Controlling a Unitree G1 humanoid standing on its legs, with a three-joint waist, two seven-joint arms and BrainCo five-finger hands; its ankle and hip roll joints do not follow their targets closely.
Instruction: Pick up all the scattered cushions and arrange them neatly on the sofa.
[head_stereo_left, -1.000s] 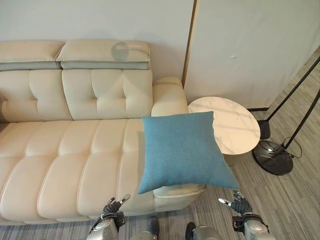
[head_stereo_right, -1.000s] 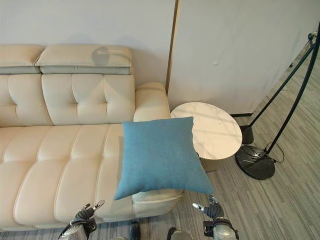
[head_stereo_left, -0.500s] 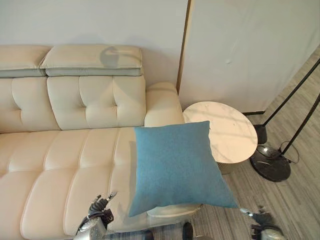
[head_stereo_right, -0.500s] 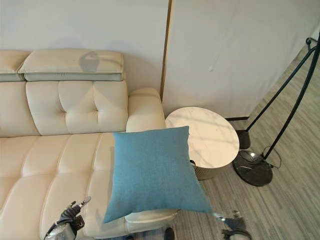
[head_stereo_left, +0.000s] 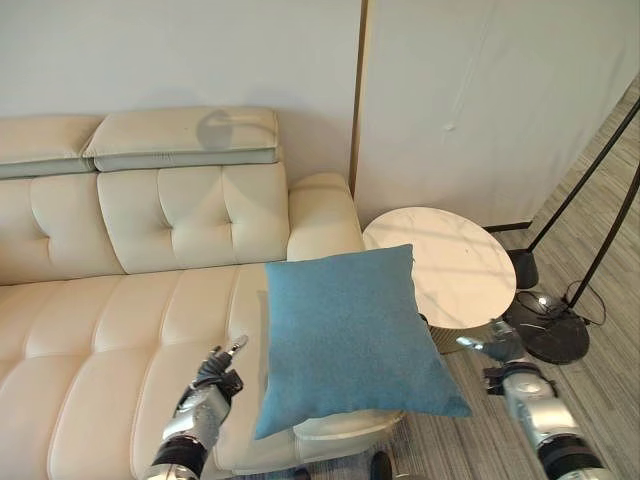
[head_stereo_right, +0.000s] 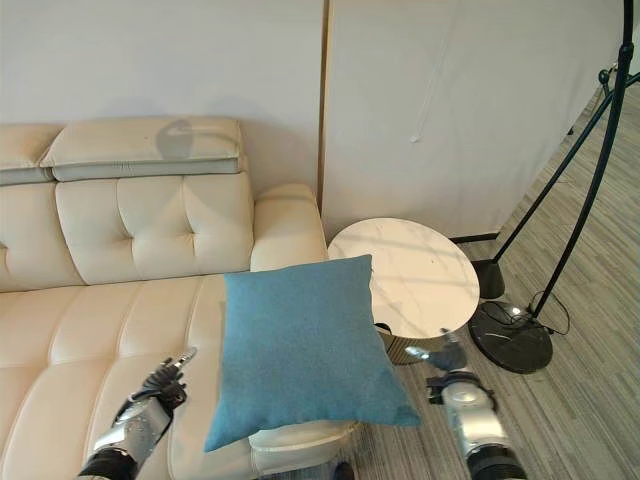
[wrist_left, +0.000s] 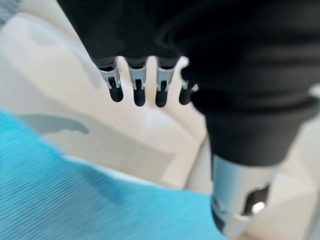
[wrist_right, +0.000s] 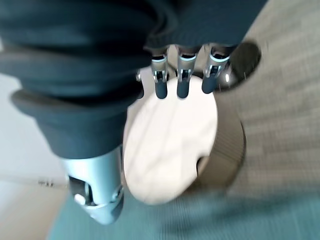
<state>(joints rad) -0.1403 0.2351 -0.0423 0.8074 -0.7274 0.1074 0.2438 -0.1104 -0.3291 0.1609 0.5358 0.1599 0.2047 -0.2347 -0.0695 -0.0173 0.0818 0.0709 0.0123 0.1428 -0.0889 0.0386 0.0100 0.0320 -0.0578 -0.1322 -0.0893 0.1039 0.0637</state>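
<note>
- One blue cushion (head_stereo_left: 350, 335) in sight, lying flat on the right end of the cream sofa (head_stereo_left: 120, 320), over the front of the armrest, with one corner jutting past the sofa's edge above the grey floor (head_stereo_left: 600, 400).
- Judged as barely begun or midway: cushion on the sofa, yes, but askew and overhanging (hardly "neat"), not yet propped against the tufted backrest. Other scattered cushions, if any, outside these views.
- Left hand (head_stereo_left: 213, 378) raised over the seat just beside the cushion's left edge, fingers straight and relaxed, grasping nothing; same seen in the left wrist view, fingertips (wrist_left: 139, 96) hanging free above cream leather and blue cloth.
- Right hand (head_stereo_left: 497, 345) up near the cushion's right side, between it and the round marble side table (head_stereo_left: 455, 262), fingers (wrist_right: 182, 87) loosely extended, empty.
- Probably left to do: close in from both sides, lift, set upright against the back.
- No containers anywhere; side table top bare, floor lamp base (head_stereo_left: 548, 318) beyond it.
</note>
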